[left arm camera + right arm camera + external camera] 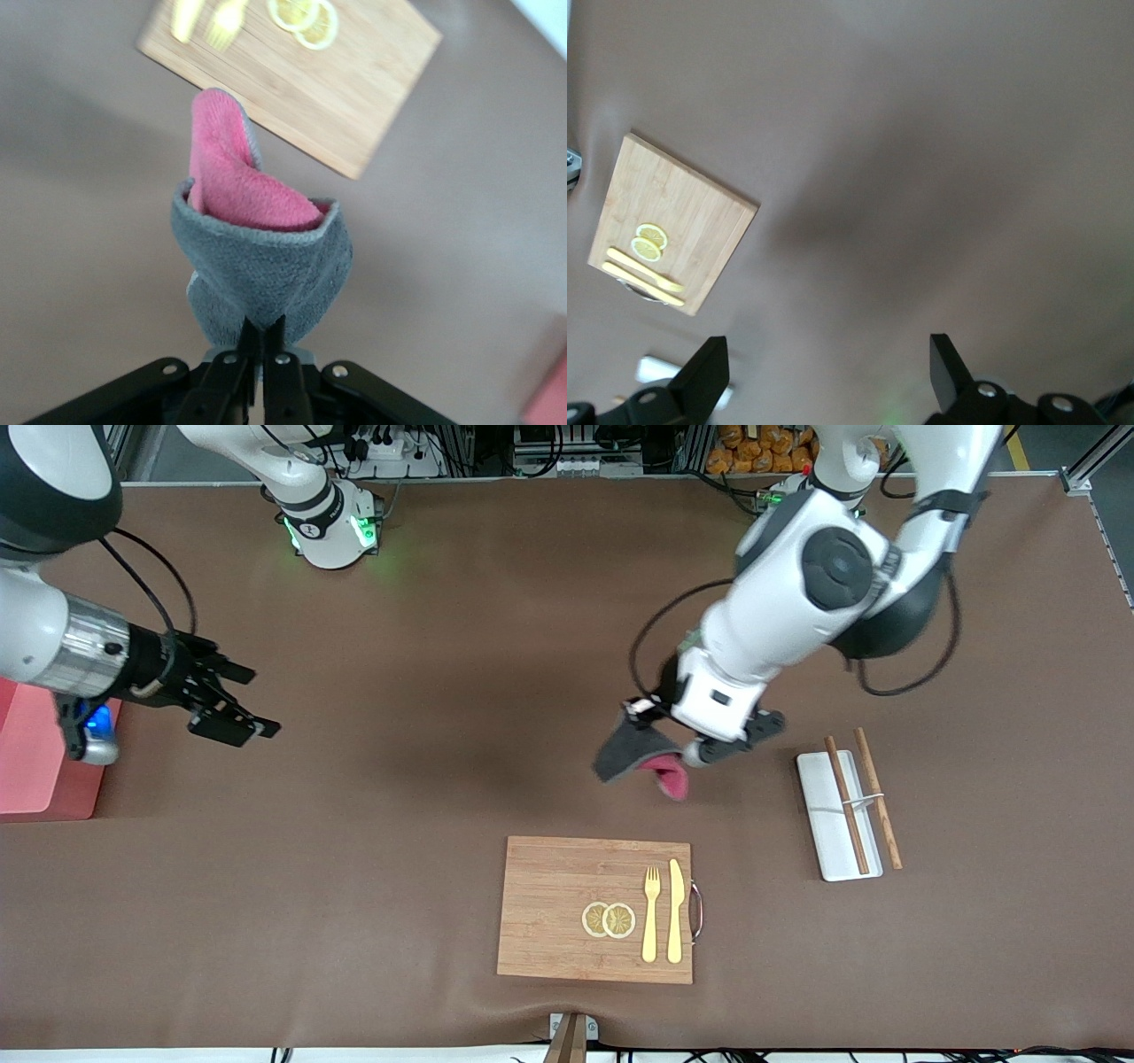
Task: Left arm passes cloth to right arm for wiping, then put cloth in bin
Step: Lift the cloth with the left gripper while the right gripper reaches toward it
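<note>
Above table (443, 691), cloth (266, 257) in left gripper (263, 341)

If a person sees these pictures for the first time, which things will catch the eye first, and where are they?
The eye goes first to the cloth, grey with a pink-red inside, hanging from the shut left gripper over bare table, just above the wooden board. That board carries two lemon slices, a yellow fork and knife. The right gripper waits open near the pink bin.

Black left gripper (262, 341) pinching folded grey cloth with pink-red inner face (266, 266), held above brown table; rectangular wooden board (337, 88) below.
</note>
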Tool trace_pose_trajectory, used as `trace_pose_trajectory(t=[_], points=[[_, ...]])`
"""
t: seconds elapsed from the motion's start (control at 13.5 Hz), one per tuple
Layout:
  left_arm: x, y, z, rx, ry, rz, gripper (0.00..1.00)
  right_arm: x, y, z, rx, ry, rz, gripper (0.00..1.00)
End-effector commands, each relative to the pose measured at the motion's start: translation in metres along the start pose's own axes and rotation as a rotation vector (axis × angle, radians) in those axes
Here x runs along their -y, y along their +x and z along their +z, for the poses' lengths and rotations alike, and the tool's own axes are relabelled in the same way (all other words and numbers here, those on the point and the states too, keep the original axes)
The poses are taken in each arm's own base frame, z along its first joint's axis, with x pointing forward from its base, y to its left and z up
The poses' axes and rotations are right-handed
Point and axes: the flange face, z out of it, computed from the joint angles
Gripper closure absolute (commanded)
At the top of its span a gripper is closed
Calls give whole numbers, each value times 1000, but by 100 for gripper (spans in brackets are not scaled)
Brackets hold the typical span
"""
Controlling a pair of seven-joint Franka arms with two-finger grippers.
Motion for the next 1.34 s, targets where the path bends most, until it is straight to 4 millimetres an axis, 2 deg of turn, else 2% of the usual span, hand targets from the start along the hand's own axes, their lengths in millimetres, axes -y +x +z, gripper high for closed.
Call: trace_pose_trajectory(t=[0.0, 0.15, 0.22, 0.3, 0.37, 0.45, 0.59, 0.67, 0.74, 0.89, 0.97, 1.11, 1.26], points=[[-43, -32, 11, 26, -106, -131, 100, 18, -5, 25, 124, 11, 140, 0], [-63, -54, 29, 30, -202, -229, 100, 33, -16, 47, 190, 22, 150, 0], [-73, -69, 42, 40, -247, -267, 100, 37, -13, 56, 212, 30, 160, 0], [-81, -79, 53, 49, -295, -302, 100, 45, -13, 71, 241, 35, 170, 0], [-87, -89, 63, 60, -332, -332, 100, 54, -20, 90, 243, 30, 165, 0], [-91, -95, 68, 64, -363, -352, 100, 61, -28, 107, 236, 27, 160, 0], [-94, -102, 75, 80, -390, -395, 100, 68, -29, 134, 236, 6, 172, 0], [-98, -115, 82, 95, -404, -410, 100, 73, -35, 149, 232, 1, 166, 0], [-102, -123, 85, 101, -432, -431, 100, 74, -38, 161, 229, -6, 166, 0], [-102, -123, 88, 105, -439, -449, 100, 79, -42, 176, 254, -5, 175, 0], [-102, -124, 88, 105, -440, -448, 100, 83, -50, 182, 253, 2, 166, 6], [-102, -122, 88, 105, -443, -452, 100, 83, -52, 184, 250, 6, 151, 58], [-101, -121, 92, 105, -439, -452, 100, 83, -54, 184, 249, 5, 157, 100]])
